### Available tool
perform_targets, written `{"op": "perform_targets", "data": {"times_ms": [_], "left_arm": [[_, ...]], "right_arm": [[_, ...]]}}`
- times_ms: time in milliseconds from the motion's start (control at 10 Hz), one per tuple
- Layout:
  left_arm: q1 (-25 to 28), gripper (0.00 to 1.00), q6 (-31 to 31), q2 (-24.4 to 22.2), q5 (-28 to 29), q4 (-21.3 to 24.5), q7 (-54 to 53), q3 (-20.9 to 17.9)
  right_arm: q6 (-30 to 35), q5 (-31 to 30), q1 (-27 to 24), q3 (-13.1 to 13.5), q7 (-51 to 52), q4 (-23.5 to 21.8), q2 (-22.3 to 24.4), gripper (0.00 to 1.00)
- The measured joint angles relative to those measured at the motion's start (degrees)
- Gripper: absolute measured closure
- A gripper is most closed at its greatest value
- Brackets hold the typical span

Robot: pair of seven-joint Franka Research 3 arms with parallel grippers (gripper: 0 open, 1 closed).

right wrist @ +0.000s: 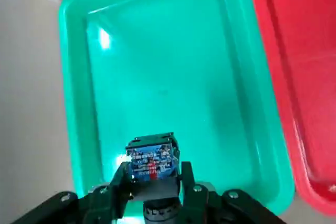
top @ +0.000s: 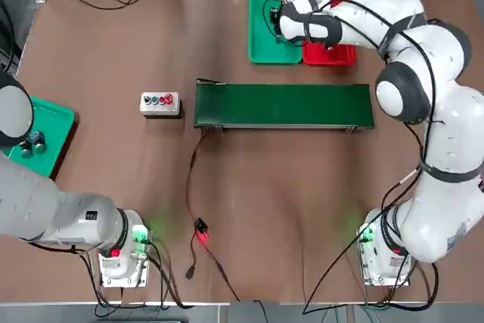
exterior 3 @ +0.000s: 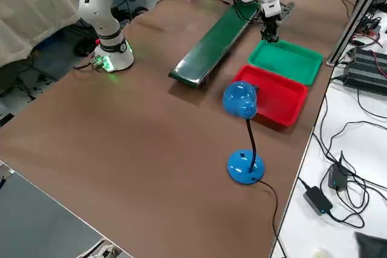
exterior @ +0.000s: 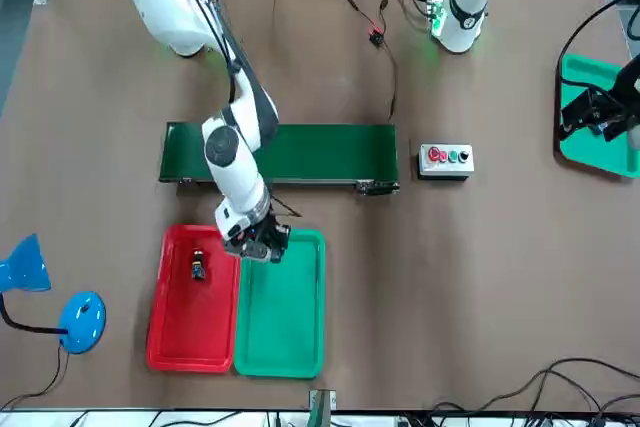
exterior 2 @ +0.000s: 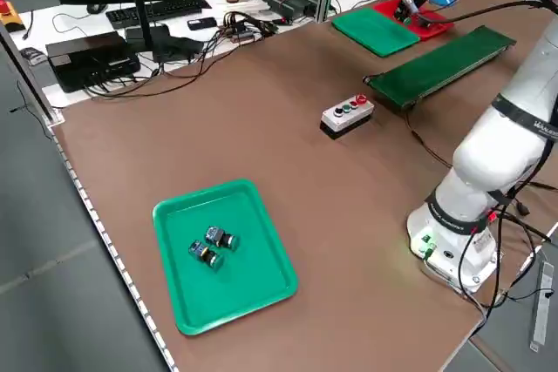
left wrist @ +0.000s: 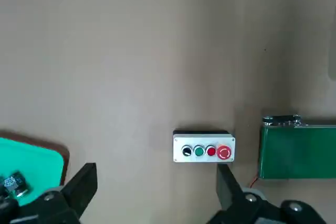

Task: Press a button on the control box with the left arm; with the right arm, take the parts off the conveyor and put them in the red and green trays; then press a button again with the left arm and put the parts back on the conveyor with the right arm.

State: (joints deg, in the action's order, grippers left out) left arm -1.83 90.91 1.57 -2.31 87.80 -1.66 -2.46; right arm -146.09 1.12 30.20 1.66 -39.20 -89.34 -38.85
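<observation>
Brown tabletop (top: pixel 249 240) lies open across the top view's lower middle. Upper right, the right gripper (right wrist: pixel 156 176) pinches a part (right wrist: pixel 152 158) above the green tray (top: pixel 259 45); upper left, the left gripper (left wrist: pixel 156 174) gapes wide near the control box (left wrist: pixel 203 156).

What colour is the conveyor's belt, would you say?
Dark green belt, showing best in the top view.

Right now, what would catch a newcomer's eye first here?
Probably the big white right arm, reaching over the conveyor, its hand gripping a small part above the green tray. Next, the bright red tray beside it, holding another part, and the blue lamp near that tray.
</observation>
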Motion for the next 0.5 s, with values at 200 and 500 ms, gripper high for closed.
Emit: {"op": "perform_targets", "data": {"times_ms": [200,500], "left_arm": [[0.0,0.0,0.0,0.0,0.0,0.0,0.0,0.0],[-0.01,0.0,0.0,0.0,0.0,0.0,0.0,0.0]], "right_arm": [[-0.87,-0.5,-1.89,0.01,3.32,0.25,-1.72,0.57],[-5.8,-1.43,-1.9,-0.32,4.09,0.23,-5.35,0.57]]}}
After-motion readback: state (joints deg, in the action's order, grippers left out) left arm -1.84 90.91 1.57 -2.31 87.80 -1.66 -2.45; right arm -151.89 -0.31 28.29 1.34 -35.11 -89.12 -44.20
